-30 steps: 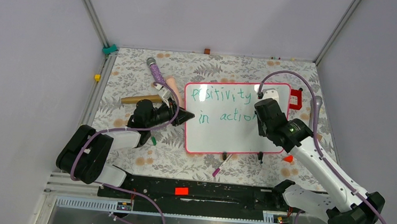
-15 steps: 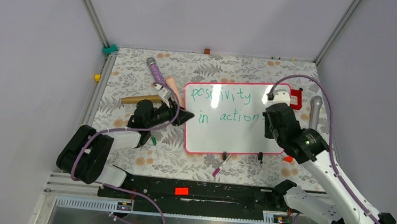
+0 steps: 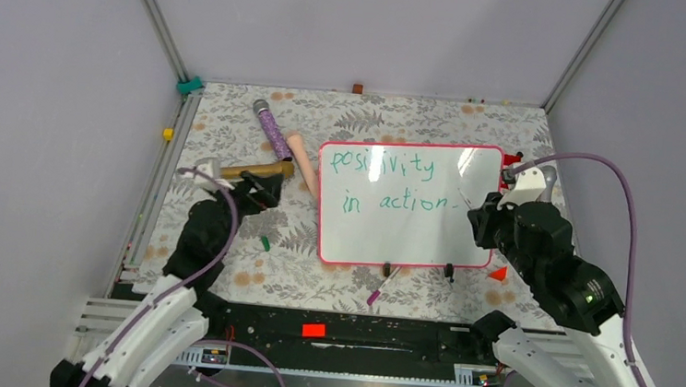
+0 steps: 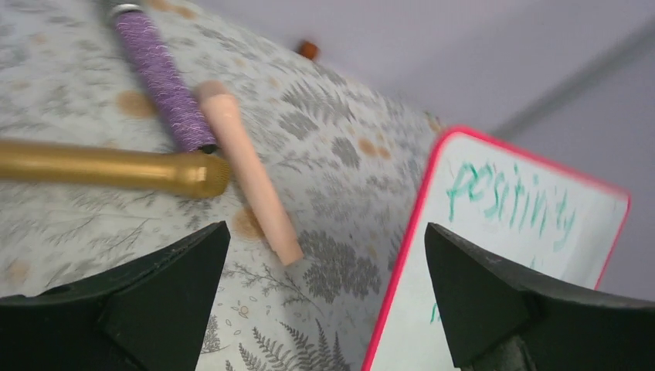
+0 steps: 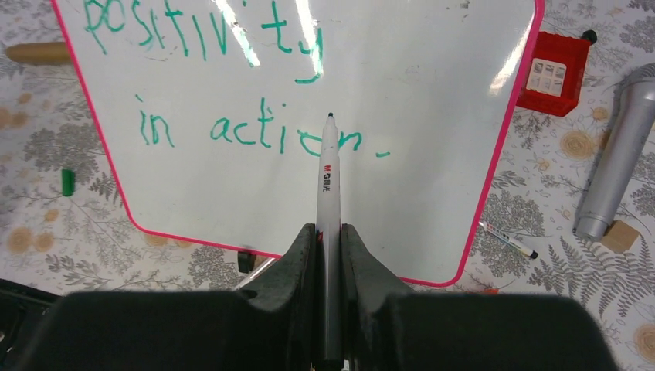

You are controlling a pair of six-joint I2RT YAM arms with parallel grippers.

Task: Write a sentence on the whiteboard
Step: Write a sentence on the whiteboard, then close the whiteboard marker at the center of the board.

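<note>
Green lettering reads "positivity in action" on the glossy white, pink-framed whiteboard (image 3: 410, 240), flat on the fern-print tabletop (image 3: 224, 124), as the right gripper (image 5: 328, 232) pinches a slim white marker (image 5: 327, 170) and the left gripper (image 4: 326, 228) gapes empty alongside; a straight, clear retreat should spare the ink.

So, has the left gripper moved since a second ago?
Yes. The left gripper has pulled back leftward off the left edge of the whiteboard. It now sits open beside the gold cylinder, clear of the pink frame.
</note>
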